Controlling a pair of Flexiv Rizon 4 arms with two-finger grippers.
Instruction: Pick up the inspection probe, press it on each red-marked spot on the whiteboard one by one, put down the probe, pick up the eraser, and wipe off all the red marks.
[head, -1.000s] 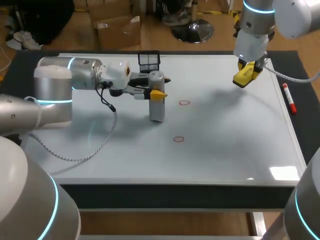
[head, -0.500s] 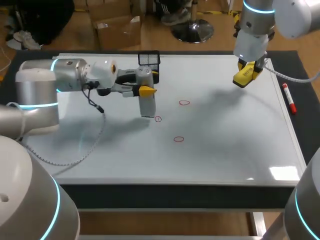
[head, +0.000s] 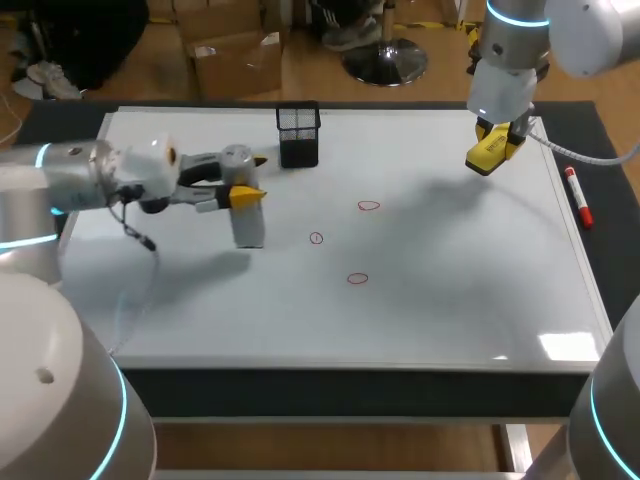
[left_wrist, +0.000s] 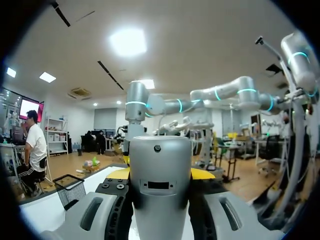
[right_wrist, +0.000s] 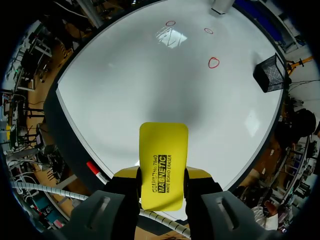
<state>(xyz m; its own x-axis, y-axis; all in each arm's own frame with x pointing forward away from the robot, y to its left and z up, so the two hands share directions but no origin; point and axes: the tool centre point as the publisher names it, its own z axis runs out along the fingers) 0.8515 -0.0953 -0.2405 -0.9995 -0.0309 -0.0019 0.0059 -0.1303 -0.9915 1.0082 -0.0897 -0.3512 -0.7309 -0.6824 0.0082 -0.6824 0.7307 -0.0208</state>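
Observation:
A grey inspection probe (head: 248, 222) hangs upright over the left part of the whiteboard (head: 450, 300), left of the red marks. My left gripper (head: 248, 178) is shut on its upper end, and in the left wrist view the probe (left_wrist: 160, 185) fills the space between the fingers. Three small red rings (head: 369, 205), (head: 316, 238), (head: 357, 278) lie near the board's middle. High over the far right corner, my right gripper (head: 493, 152) is shut on the yellow eraser (right_wrist: 162, 162). From there the red rings (right_wrist: 214, 62) lie far ahead of it.
A black mesh basket (head: 299, 134) stands at the board's far edge, just behind the probe; it also shows beside the probe as the basket (left_wrist: 70, 189). A red marker (head: 577, 195) lies on the dark table right of the board.
My left arm has carried the probe leftward off the middle red ring, which now shows uncovered. The right arm and the eraser have not moved.

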